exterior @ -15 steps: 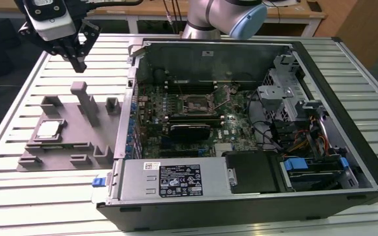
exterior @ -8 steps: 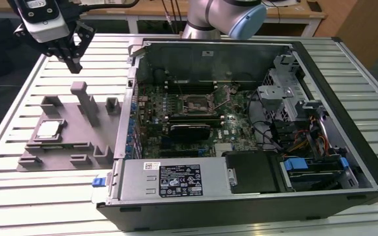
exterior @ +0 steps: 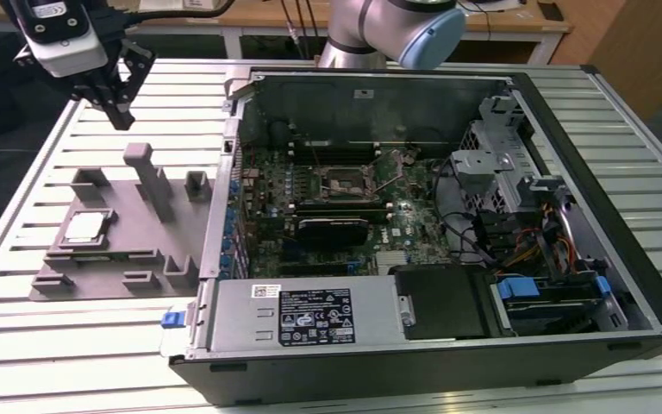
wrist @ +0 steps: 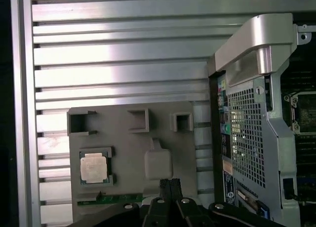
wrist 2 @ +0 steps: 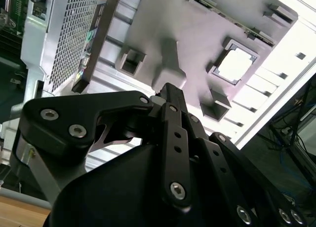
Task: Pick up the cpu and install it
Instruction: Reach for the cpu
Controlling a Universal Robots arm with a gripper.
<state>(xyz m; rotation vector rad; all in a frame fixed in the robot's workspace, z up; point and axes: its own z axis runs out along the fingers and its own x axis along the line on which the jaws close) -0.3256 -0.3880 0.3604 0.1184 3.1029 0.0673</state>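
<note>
Above the grey holder [exterior: 141, 243], my hand [exterior: 117, 112] hangs clenched and empty; I'd open it and square up over the cpu [exterior: 85, 228].

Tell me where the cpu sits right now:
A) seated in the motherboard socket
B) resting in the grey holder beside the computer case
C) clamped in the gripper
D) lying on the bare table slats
B: the cpu lies in its recess on the grey holder, to the exterior view's left of the computer case, while the gripper hangs above the holder, shut and holding nothing.
</note>
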